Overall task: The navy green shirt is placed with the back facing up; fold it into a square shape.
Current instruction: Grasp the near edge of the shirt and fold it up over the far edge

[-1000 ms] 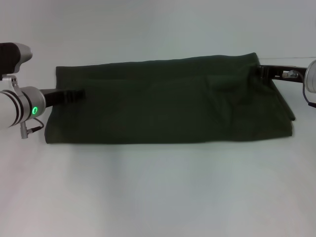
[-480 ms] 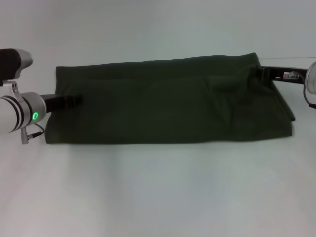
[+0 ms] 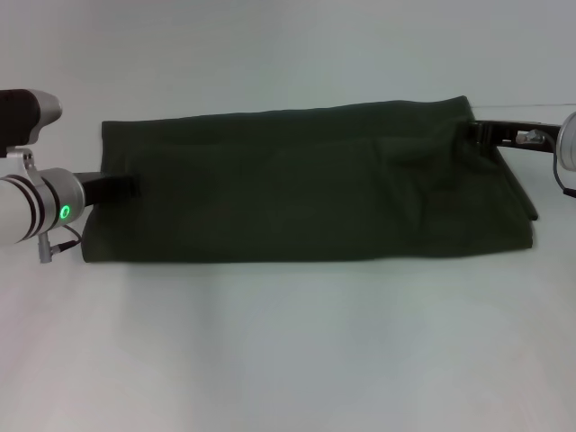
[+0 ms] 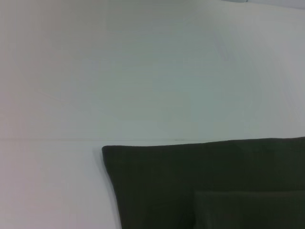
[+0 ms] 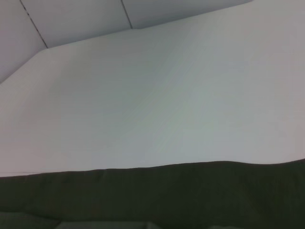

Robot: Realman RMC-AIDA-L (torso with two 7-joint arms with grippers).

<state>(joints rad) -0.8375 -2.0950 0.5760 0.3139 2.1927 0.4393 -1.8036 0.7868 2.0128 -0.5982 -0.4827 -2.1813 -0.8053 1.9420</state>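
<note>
You see a plain white table [image 3: 288, 360] filling the view, evenly lit, with pale wall panels [image 5: 71, 19] behind it.

Near side: bare worktop [image 3: 288, 351] runs the full width in front of the navy green shirt [image 3: 306, 184].
Far side: bare worktop behind the shirt too.
Middle: the folded shirt lies flat across it, a low soft band.
Left end: left gripper [image 3: 126, 186] lies over the shirt's edge.
Right end: right gripper [image 3: 481, 133] sits at the far corner.

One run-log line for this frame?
shirt: folded long band on table | left hand: at left end | right hand: at right end
</note>
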